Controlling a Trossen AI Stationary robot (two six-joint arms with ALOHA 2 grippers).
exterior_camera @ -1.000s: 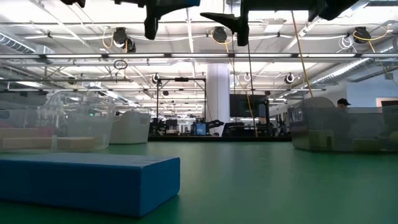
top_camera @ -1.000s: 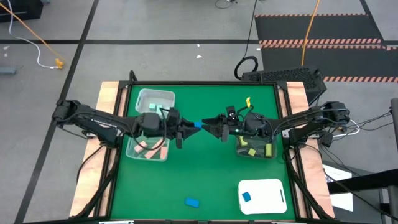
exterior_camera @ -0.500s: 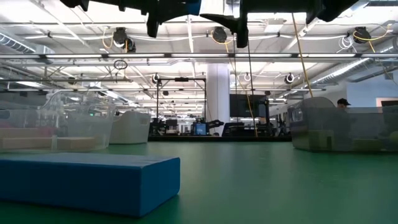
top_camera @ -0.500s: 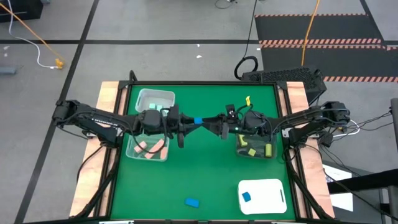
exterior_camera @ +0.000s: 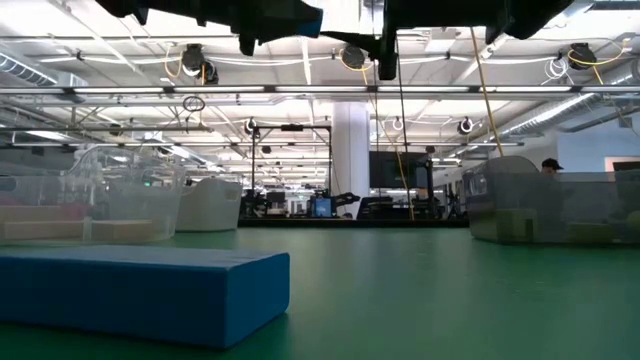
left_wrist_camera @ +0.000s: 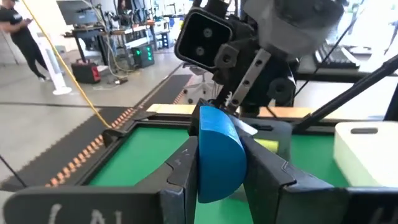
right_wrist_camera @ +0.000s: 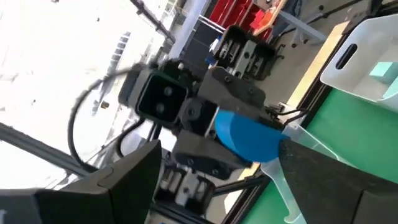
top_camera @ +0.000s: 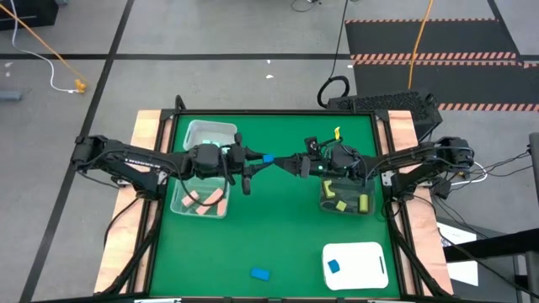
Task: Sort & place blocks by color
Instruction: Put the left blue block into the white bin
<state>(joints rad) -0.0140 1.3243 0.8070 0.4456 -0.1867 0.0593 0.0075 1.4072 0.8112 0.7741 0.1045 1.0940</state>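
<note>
My left gripper [top_camera: 258, 162] is shut on a blue block with a rounded end [top_camera: 268, 158], held in the air above the middle of the green table. My right gripper [top_camera: 285, 162] faces it tip to tip from the table's right, open, a short gap away. In the right wrist view its two fingers [right_wrist_camera: 134, 177] stand wide apart, with the blue block [right_wrist_camera: 247, 134] beyond them. Another blue block [top_camera: 260, 273] lies flat on the table near the near edge. A third blue block [top_camera: 333, 266] lies on the white tray [top_camera: 362, 252]. My left gripper pinches the blue block [left_wrist_camera: 214, 152] between its two fingers [left_wrist_camera: 184, 168], which come level from the table's left. The block's rounded end [left_wrist_camera: 219, 124] sticks out past the fingertips toward my right gripper. It is lifted clear of the table.
Two clear bins stand on the left: the far one [top_camera: 210, 133] holds mint green blocks, the near one [top_camera: 200, 200] salmon blocks. A clear bin on the right [top_camera: 345, 198] holds yellow blocks. In the low view the lying blue block [exterior_camera: 140, 290] fills the near left corner.
Both grippers have moved a little toward the table's far edge, and the left one has carried the blue block with it. The gap between the block and my right gripper has narrowed.
</note>
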